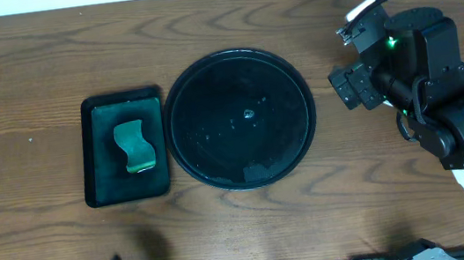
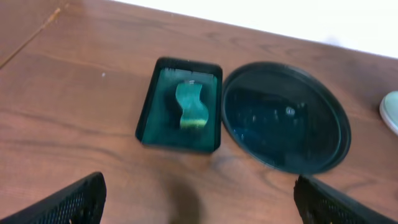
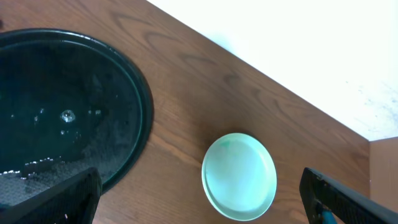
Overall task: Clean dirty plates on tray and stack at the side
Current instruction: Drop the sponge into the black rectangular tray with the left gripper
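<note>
Sitting on the wooden table (image 3: pixel 186 81) at about 4 o'clock from the tray (image 3: pixel 140 109) in the right wrist view, a light turquoise plate (image 3: pixel 239 176) lies near the rim but not touching it. Its face looks clean. A thicker edge shows along its lower side, and whether more plates lie under it cannot be told. The right gripper (image 3: pixel 200 177) hangs above this spot with its two mesh fingers (image 3: pixel 56 199) spread wide and nothing between them. From overhead the right arm (image 1: pixel 422 89) stands at 3 o'clock of the tray and covers the place where the plate lies. The tray is round, black and glossy, and droplets and a wet patch show on its floor. At 9 o'clock of it, just beside the rim, sits a small rectangular green tray (image 1: pixel 98 155) with a wavy green sponge (image 1: pixel 133 147) lying in its middle. The left gripper (image 2: pixel 199 180) is raised above the near side of the table at 8 o'clock, its fingers also set far apart and holding nothing. In its view the plate's edge peeks in at 3 o'clock.
</note>
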Robot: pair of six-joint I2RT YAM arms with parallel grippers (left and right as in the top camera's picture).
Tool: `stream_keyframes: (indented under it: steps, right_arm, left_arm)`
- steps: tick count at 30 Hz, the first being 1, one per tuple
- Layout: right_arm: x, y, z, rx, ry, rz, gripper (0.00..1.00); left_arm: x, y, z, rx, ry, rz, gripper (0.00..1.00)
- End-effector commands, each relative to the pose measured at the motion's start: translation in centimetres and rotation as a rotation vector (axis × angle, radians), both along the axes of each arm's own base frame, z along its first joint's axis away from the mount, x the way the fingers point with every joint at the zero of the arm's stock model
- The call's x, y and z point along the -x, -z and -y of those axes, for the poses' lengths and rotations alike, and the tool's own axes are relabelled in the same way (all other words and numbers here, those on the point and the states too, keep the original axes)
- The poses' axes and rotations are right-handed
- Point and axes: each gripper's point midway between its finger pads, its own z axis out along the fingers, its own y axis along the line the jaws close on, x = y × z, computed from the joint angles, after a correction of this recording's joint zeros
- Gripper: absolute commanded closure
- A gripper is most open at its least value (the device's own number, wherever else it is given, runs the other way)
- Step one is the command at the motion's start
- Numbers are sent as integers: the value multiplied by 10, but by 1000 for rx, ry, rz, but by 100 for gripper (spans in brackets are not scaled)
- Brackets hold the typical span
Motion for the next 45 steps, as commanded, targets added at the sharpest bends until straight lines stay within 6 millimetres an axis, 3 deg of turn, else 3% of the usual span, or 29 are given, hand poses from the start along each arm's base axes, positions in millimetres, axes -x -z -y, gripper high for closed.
stream_keyframes:
  steps: [1,14,36,45]
  right_arm:
    - [1,-4,-2,11,-10,10,1]
    - [20,18,6,55,-11,-105,1]
    - [20,18,6,55,-11,-106,1]
    - [20,18,6,56,-11,-106,1]
  left_arm:
    - [19,7,-3,-16,1,23,4]
    - [28,10,-3,-9,-2,42,4]
    - [30,13,-3,-10,-2,30,4]
    - [43,35,1,-1,25,-75,4]
